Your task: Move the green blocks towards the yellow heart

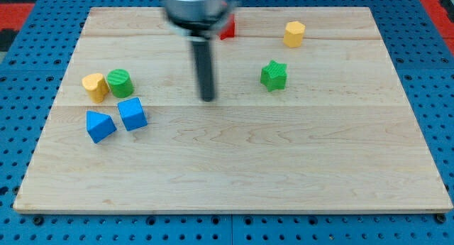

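Observation:
The yellow heart [94, 86] lies at the board's left side. A green cylinder [120, 83] sits right beside it, touching or nearly touching on its right. A green star [273, 75] lies right of centre in the upper half. My tip [207, 99] stands on the board between the two green blocks, well left of and a little below the star and well right of the cylinder. It touches no block. The rod looks blurred.
Two blue blocks, a cube [133, 113] and a wedge-like one [99, 126], lie just below the heart and cylinder. A red block [228, 29] is partly hidden behind the arm at the top. A yellow hexagonal block [294, 33] sits at the upper right.

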Tool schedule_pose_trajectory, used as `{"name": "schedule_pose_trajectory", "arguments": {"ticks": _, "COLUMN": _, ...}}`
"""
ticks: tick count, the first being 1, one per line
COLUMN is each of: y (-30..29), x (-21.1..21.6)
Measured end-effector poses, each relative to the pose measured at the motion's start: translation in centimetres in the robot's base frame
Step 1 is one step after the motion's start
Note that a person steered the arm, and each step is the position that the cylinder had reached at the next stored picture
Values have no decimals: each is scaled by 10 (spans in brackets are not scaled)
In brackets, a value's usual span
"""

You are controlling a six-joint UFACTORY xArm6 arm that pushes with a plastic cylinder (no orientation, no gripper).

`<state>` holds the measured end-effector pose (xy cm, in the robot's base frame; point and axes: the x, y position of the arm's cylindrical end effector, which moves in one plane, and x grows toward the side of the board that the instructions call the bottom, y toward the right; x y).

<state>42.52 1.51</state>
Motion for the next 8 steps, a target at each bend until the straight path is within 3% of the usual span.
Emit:
{"name": "schedule_pose_trajectory", "arguments": {"ticks": 1, "y": 95, "x": -24}}
{"name": "schedule_pose_trajectory", "arguments": {"ticks": 2, "y": 118, "x": -49}}
{"name": "schedule_pose_trajectory", "arguments": {"ticks": 3, "y": 93, "x": -69}}
{"name": "schedule_pose_trajectory", "arguments": {"ticks": 4, "y": -37, "x": -69}}
{"name": "schedule_pose_trajectory", "arguments": {"ticks": 7, "y": -183, "x": -78}}
{"name": "schedule_pose_trajectory", "arguments": {"ticks": 8, "y": -186, "x": -67}}
